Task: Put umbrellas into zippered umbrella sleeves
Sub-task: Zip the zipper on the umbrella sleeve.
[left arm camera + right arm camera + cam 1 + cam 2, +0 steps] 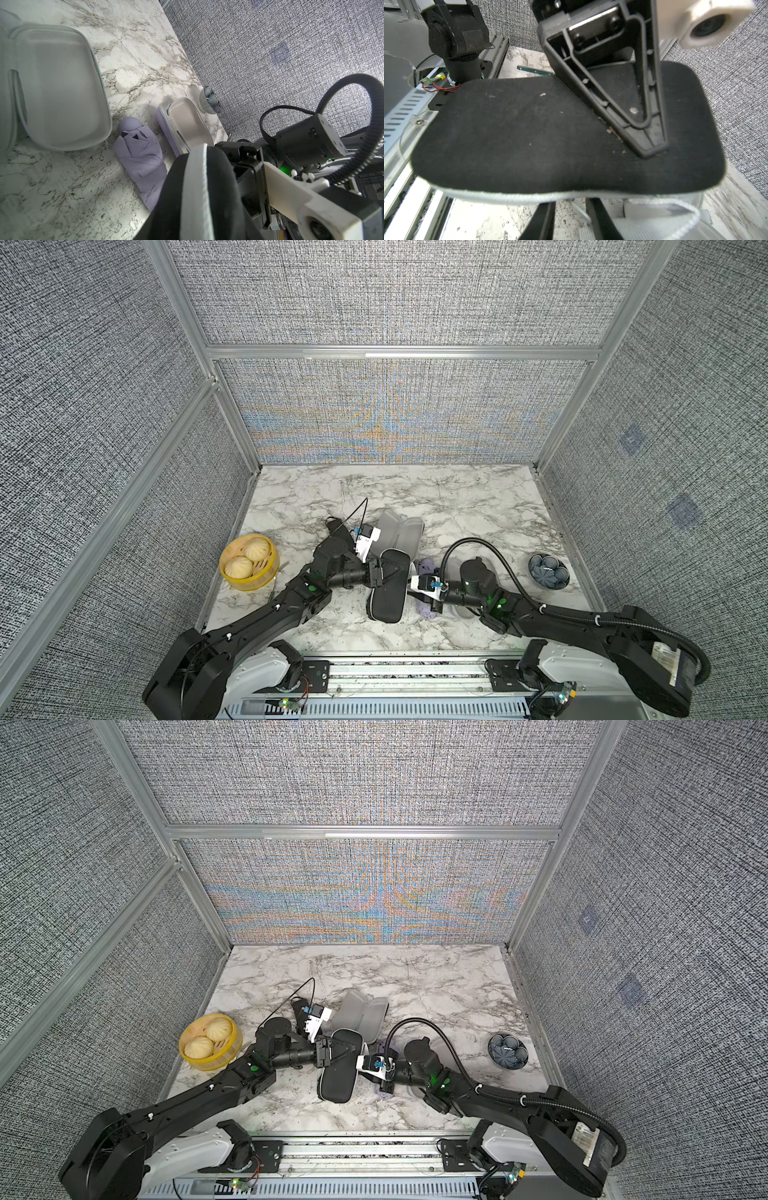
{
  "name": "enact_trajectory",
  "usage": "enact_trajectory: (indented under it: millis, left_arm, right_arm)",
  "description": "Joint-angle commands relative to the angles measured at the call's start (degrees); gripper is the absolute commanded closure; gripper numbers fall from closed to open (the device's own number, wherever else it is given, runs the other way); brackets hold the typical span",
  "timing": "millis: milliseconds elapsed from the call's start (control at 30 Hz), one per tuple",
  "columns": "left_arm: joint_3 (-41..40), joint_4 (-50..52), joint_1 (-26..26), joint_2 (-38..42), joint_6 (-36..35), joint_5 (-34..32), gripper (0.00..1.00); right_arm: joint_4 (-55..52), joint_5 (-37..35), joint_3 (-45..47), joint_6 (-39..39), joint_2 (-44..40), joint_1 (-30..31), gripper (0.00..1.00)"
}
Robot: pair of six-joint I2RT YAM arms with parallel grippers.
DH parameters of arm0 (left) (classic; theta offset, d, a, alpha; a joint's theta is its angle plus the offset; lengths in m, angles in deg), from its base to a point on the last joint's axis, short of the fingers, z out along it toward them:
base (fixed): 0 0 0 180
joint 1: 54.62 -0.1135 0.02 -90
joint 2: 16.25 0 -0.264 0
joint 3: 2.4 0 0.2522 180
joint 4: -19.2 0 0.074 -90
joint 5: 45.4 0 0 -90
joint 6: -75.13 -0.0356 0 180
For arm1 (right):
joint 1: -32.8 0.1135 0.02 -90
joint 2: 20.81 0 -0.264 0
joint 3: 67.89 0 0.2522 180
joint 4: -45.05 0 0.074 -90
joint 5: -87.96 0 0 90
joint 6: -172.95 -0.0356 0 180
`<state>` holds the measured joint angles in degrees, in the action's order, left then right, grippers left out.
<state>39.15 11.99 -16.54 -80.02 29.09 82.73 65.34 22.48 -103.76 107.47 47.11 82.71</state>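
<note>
Reaching over grey-walled marble table (478, 506), left end effector (399, 570) pinches black sleeve (386, 601); right end effector (415, 595) unclear.

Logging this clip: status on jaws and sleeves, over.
Left jaws clamped across partly unzipped black sleeve. Right jaws at its zip edge, grip unclear. Lavender umbrella loose on table, lavender sleeve open beside it.

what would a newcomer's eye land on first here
In the middle, the left gripper clamps a black sleeve while the right gripper faces its zip edge. A lavender umbrella lies loose just beside it. A yellow basket of buns sits at the table's left edge.
</note>
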Motion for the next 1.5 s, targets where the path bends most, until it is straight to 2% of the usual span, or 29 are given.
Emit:
enact_trajectory:
  millis: [0,133,333,533,800,1233,1467]
  left_arm:
    - [0.81,-1.56,-0.03,-1.04,-1.06,1.74,1.0]
    - [1.1,-2.88,-0.03,-2.45,-0.55,2.52,1.0]
    - [0.97,-4.69,-0.03,-2.87,0.1,1.88,1.0]
    - [0.09,-3.71,-0.03,-1.11,0.97,-4.64,1.0]
    - [-1.32,-4.66,-0.11,0.81,1.03,-8.25,1.0]
    - [-1.25,-4.47,-0.2,0.37,0.86,-10.92,1.0]
    - [-1.6,-2.84,-0.2,2.34,0.31,-14.68,1.0]
  right_arm:
    - [0.0,2.71,-1.48,0.58,-0.34,0.36,0.86]
    - [-1.74,2.64,-2.06,1.22,-0.38,0.62,1.0]
    - [-2.18,2.43,-1.02,2.24,-0.33,1.15,1.0]
    - [-2.24,2.44,0.01,3.29,0.88,3.62,1.0]
    - [-0.21,2.29,2.14,3.34,1.08,6.36,1.0]
    - [0.25,-2.22,2.37,2.25,3.17,14.89,1.0]
    - [0.83,-4.43,1.45,0.27,4.27,18.47,1.0]
